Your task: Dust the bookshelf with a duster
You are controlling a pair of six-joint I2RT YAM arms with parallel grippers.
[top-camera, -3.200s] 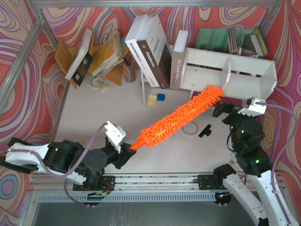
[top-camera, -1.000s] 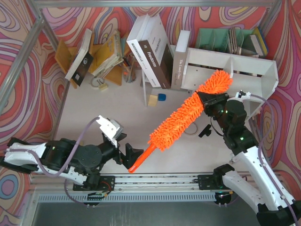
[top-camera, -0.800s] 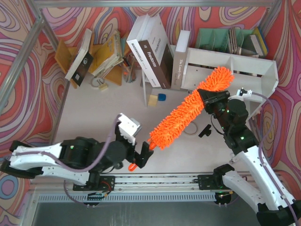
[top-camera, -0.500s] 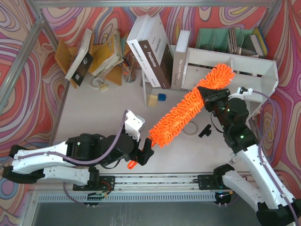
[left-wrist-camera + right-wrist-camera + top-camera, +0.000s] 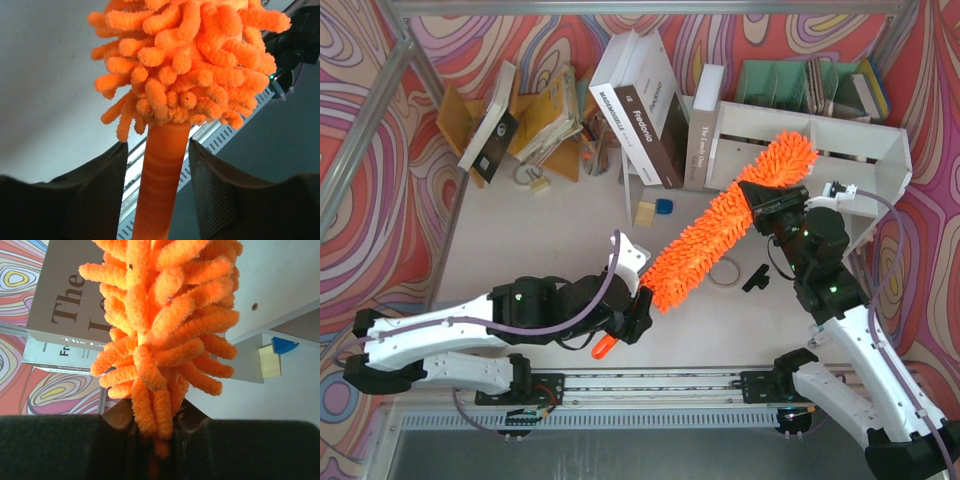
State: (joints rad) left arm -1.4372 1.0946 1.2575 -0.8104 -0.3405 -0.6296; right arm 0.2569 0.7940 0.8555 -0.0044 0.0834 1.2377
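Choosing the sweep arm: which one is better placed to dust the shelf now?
Right, probably. The right gripper is shut on the duster head, tip at the bookshelf; the left gripper only straddles the handle, jaws open.

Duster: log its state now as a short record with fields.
held by: right gripper, shut on the duster at its fluffy head
left gripper: open, straddling the handle with gaps either side
lie: diagonal, handle end near left, tip far right
tip: over the bookshelf; contact unclear
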